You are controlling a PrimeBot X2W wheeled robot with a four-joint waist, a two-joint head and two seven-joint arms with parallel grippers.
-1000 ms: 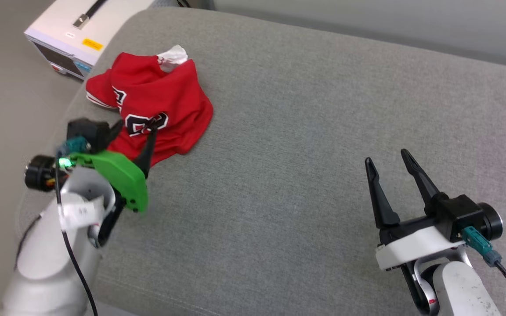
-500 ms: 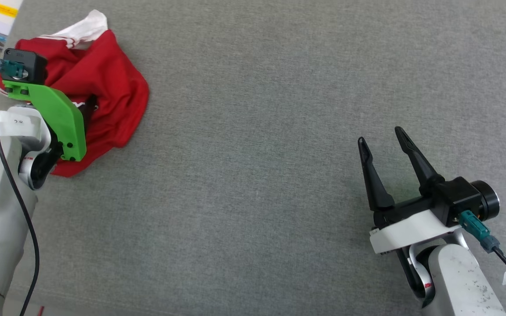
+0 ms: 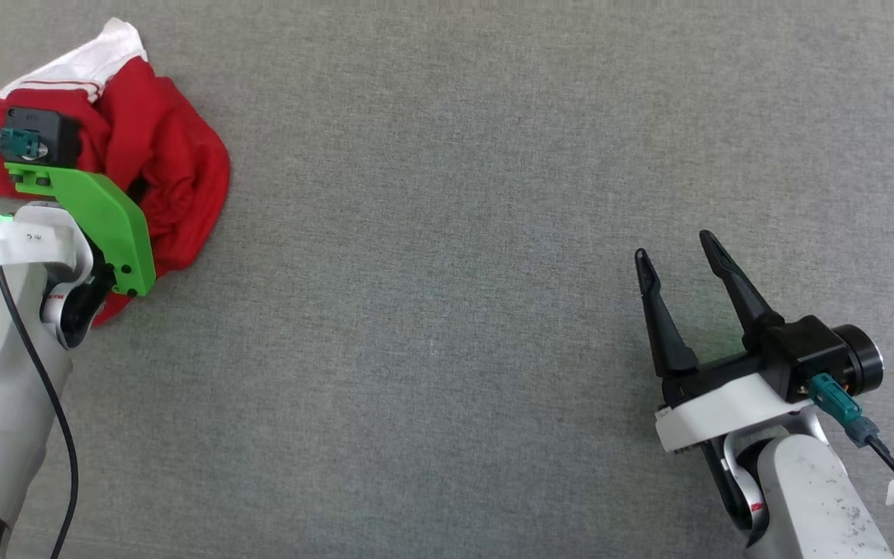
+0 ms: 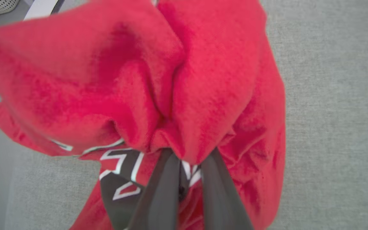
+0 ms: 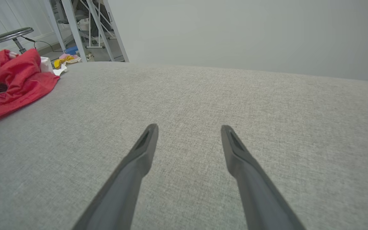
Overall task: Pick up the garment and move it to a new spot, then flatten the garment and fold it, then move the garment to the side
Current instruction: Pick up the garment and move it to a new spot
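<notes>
In the head view we see the garment (image 3: 175, 171) bunched in a red heap at about ten o'clock, near the far left edge of the grey fabric surface (image 3: 455, 233). One white sleeve (image 3: 82, 62) with red stripe trim sticks out at the heap's twelve o'clock side. The green mount (image 3: 98, 217) of the left wrist sits over the heap and covers its fingers there.

The left wrist view settles the grip. The left gripper (image 4: 192, 159) has its two dark fingers (image 4: 164, 188) drawn narrow, with a gathered fold of red cloth pinched between the tips. Part of the black, white-outlined lettering (image 4: 120, 179) shows at seven o'clock of the pinch – too crumpled for us to read. We cannot tell whether the heap is clear of the surface where it is pinched.

The right gripper (image 3: 673, 247) is at four o'clock of the head view, well apart from the garment, its fingers spread wide with nothing between them. In its own wrist view the right gripper (image 5: 188, 127) hovers low over bare grey fabric, and the garment (image 5: 14, 80) lies at nine o'clock – its lower edge resting on the surface. Beyond it, at eleven o'clock, stand a round stool (image 5: 11, 33) and white frame legs (image 5: 85, 32)
</notes>
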